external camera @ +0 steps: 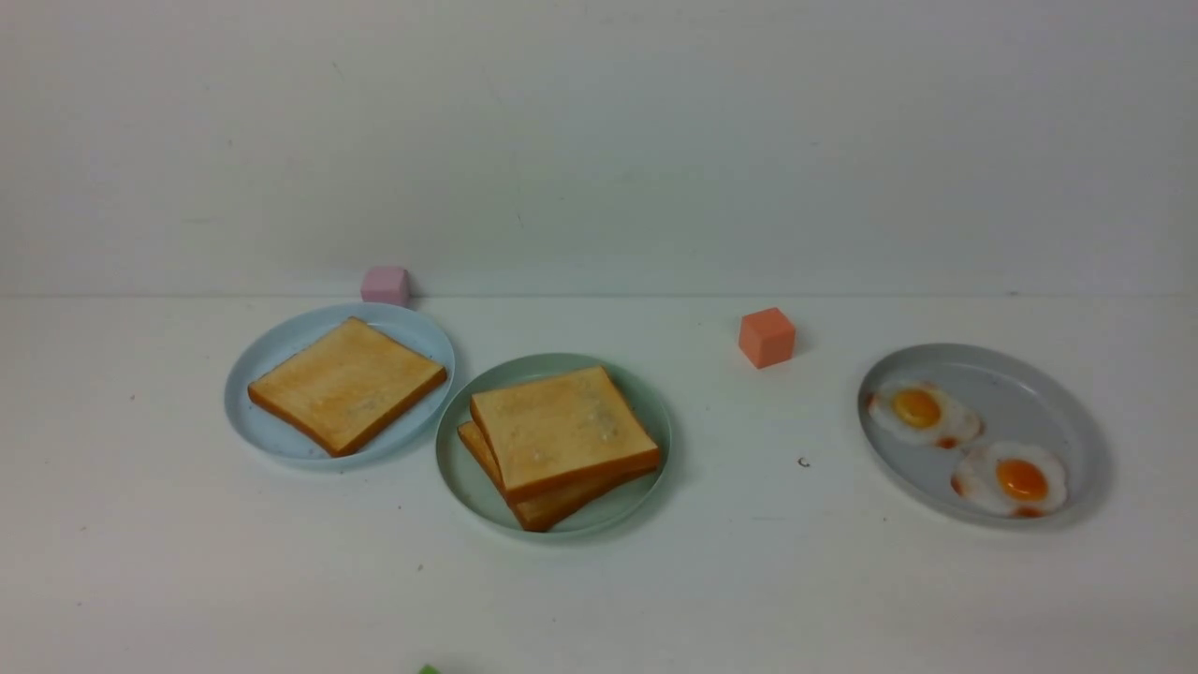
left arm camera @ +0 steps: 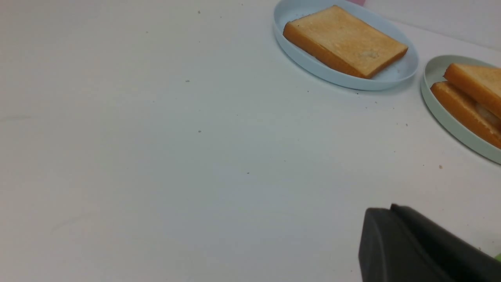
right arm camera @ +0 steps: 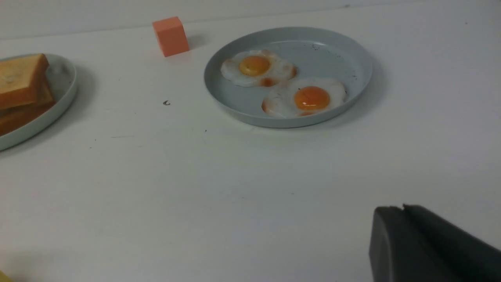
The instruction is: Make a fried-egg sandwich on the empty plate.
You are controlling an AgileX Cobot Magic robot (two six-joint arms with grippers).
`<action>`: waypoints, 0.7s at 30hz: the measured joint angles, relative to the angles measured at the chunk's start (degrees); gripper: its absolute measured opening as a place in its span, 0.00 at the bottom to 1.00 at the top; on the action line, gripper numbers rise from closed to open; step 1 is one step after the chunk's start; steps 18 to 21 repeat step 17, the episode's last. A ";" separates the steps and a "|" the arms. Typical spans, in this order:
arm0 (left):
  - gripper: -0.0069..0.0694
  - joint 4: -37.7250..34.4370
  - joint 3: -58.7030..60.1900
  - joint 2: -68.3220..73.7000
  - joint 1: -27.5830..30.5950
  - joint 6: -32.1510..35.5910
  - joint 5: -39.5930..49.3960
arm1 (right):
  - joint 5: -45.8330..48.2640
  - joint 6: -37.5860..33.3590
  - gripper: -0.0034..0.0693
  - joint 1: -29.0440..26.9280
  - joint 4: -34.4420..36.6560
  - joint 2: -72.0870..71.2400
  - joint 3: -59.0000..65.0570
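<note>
Two golden-brown toast slices [external camera: 562,426] lie stacked, slightly offset, on the mint-green plate [external camera: 459,482] at the centre. In the left wrist view a bit of white [left arm camera: 487,114] shows between the slices; I cannot tell more of it. Two fried eggs [external camera: 922,412] [external camera: 1013,477] lie on the grey plate [external camera: 1029,379] at the right. Neither gripper shows in the front view. My left gripper [left arm camera: 391,209] is shut and empty over bare table, short of the plates. My right gripper [right arm camera: 403,207] is shut and empty, short of the grey plate [right arm camera: 344,51].
A pale blue plate [external camera: 253,421] at the left holds one toast slice [external camera: 346,382]. A pink cube [external camera: 386,284] stands behind it. An orange cube [external camera: 767,337] stands between the mint and grey plates. A wall closes the table's far edge.
</note>
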 joint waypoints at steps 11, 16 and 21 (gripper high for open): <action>0.11 0.00 0.00 0.00 0.00 0.00 0.00 | 0.00 0.00 0.14 0.00 0.00 0.00 0.00; 0.11 0.00 0.00 0.00 0.00 0.00 0.00 | 0.00 0.00 0.15 0.00 0.00 0.00 0.00; 0.11 0.00 0.00 0.00 0.00 0.00 0.00 | 0.00 0.00 0.16 0.00 0.00 0.00 0.00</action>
